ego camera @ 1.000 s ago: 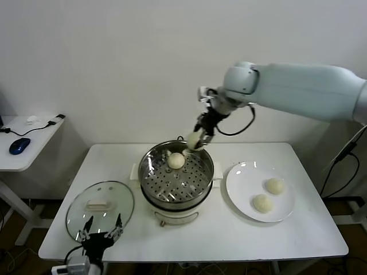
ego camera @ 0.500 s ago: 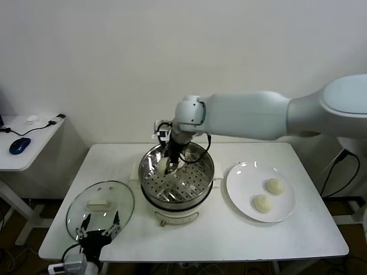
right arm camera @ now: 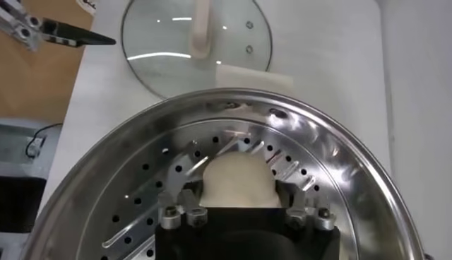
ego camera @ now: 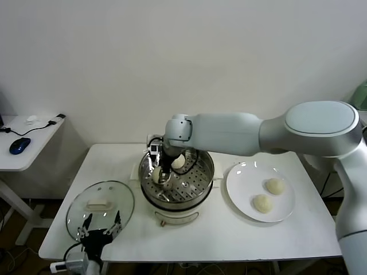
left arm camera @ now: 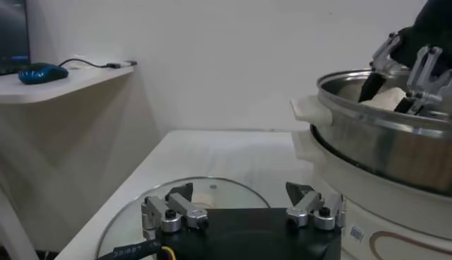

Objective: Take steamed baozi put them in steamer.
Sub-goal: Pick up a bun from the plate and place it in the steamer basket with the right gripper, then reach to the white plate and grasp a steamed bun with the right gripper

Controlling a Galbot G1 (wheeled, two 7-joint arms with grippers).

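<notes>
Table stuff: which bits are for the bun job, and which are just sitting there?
Part of the job:
- steamer
- bun between the right gripper jaws, inside the steamer
- bun already in the steamer
- two buns on the plate
- white plate

Just lying about:
- glass lid, with the idle left gripper beside it
- blue mouse, side table

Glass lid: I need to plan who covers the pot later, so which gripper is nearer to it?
Left. The left gripper hovers open at the glass lid's near edge; the right gripper is inside the steamer, releasing a baozi.
</notes>
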